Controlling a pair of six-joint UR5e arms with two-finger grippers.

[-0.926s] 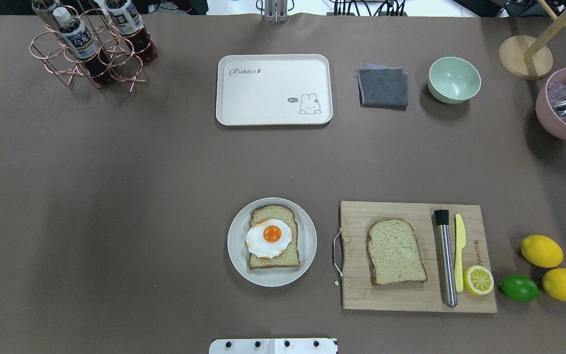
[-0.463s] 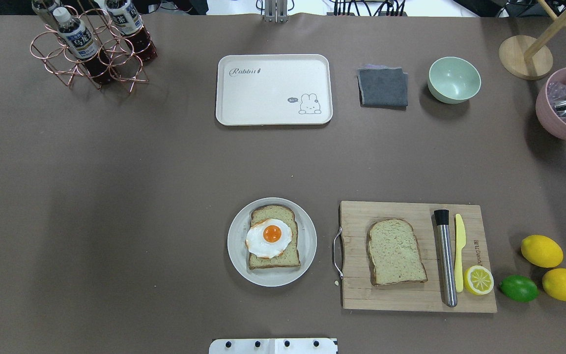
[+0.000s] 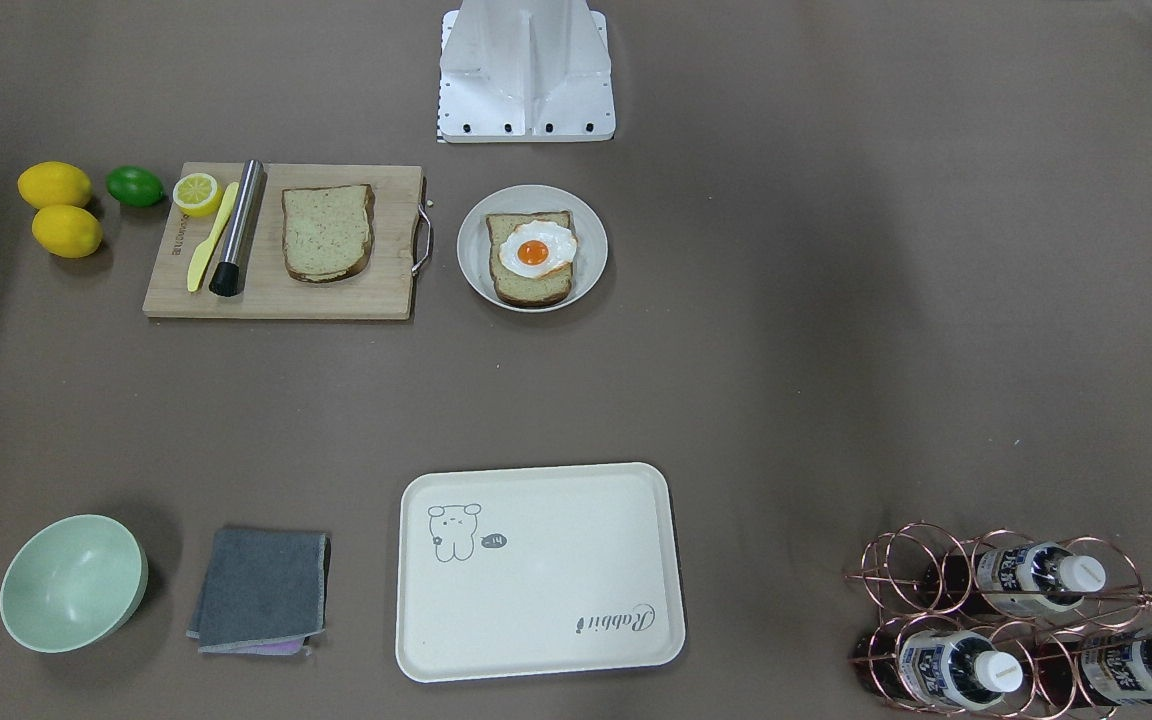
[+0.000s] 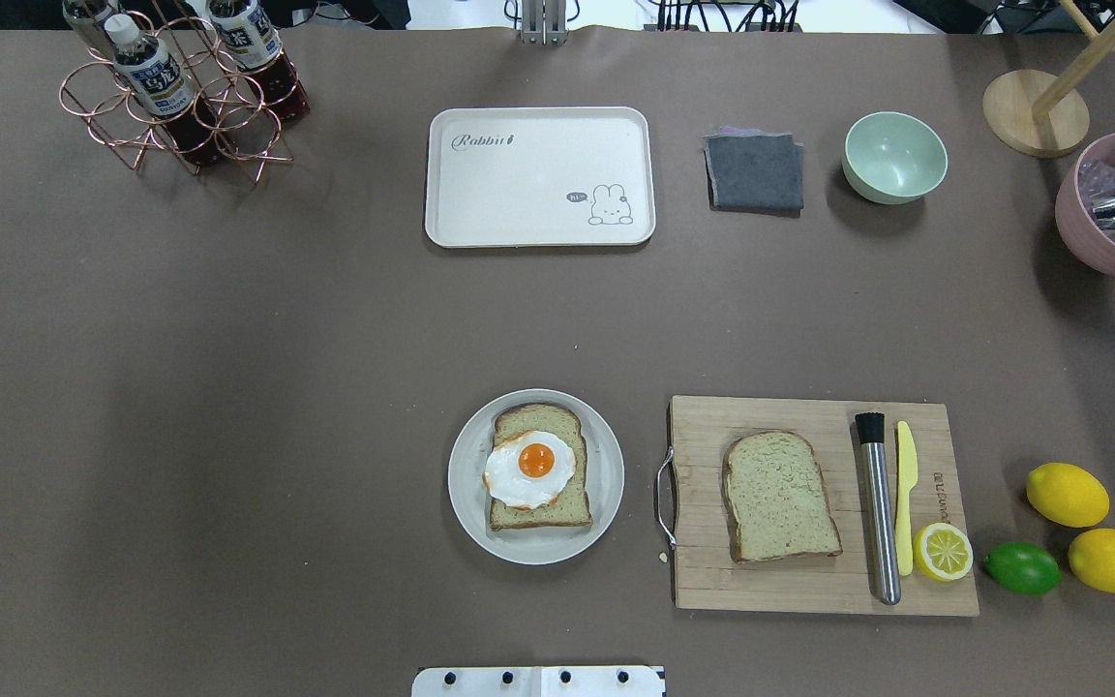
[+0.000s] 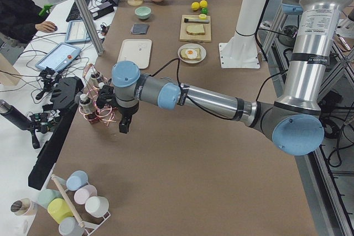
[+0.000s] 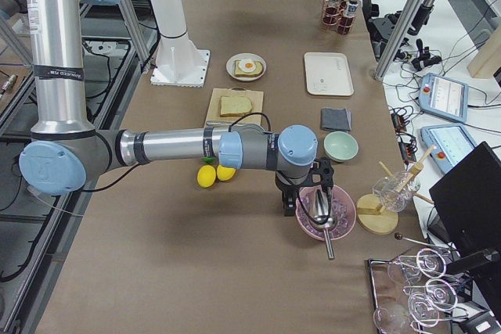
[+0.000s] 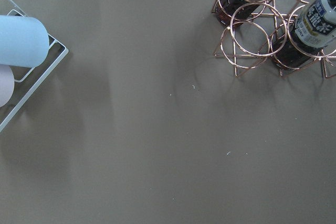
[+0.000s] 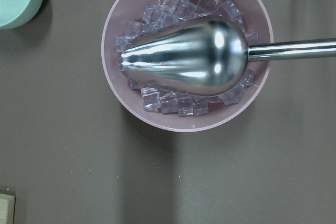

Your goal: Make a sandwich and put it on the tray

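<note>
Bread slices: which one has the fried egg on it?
The slice on the grey plate carries the egg; the other slice lies bare on the cutting board.

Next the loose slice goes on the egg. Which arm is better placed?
Right, likely. The slice lies on the board on the robot's right side, and the right gripper hovers by the pink bowl at that end. The left gripper is by the bottle rack, opposite.

The brown surface (image 4: 325, 339) carries the tray (image 4: 519, 184). In the overhead view, a folded grey cloth (image 4: 756, 171) and a green bowl (image 4: 894, 157) lie right of the tray, and a copper bottle rack (image 4: 180, 97) stands left of it. On the robot's side of the tray sit a grey plate (image 4: 466, 503), a cutting board (image 4: 770, 581), two lemons (image 4: 1067, 494) and a lime (image 4: 1021, 567).
</note>
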